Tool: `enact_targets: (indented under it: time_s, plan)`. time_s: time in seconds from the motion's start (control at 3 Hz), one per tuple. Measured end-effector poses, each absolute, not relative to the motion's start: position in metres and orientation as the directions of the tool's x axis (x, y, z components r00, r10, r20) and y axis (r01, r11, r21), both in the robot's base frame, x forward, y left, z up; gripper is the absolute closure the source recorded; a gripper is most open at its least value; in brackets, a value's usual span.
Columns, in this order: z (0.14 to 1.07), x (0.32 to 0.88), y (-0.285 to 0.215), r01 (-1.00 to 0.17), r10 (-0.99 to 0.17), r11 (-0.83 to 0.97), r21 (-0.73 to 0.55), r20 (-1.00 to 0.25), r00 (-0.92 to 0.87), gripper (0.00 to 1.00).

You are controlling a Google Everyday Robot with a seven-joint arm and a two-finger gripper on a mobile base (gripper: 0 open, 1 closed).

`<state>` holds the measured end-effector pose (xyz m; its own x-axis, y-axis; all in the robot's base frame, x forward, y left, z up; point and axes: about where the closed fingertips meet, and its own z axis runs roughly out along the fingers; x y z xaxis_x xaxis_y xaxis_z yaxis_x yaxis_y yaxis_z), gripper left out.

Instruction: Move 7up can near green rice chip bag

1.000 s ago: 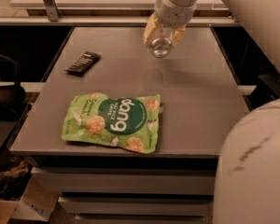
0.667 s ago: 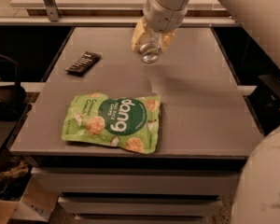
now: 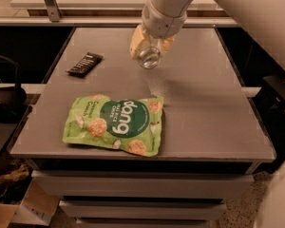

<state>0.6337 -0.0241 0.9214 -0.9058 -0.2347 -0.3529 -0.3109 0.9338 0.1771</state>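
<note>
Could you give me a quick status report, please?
Gripper shut on can, held above table beyond bag. Bag flat near front edge. Dark bar off left, not in the way.

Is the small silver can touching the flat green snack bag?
Apart. Camera view: gripper holds the silver can over grey table, well short of the green bag.

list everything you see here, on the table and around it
table: 1, grey, centre
bag: 1, bright green, flat on the table's near left
bar: 1, dark, flat on the table's far left
can: 1, silver, held beyond the bag, apart from it
box: 1, brown cardboard, floor at bottom left
arm: 1, white, coming in from top right
tool: 1, yellowish, shut on the can over the table's far middle
</note>
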Motion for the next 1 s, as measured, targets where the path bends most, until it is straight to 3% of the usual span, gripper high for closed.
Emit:
enact_targets:
  time_s: [0.67, 1.0]
  plan:
    - [0.899, 0.588, 0.007, -0.592, -0.499, 0.797, 0.119, -0.421, -0.757, 1.00]
    - [0.885, 0.576, 0.019, -0.677, -0.590, 0.729, 0.099, -0.411, -0.695, 1.00]
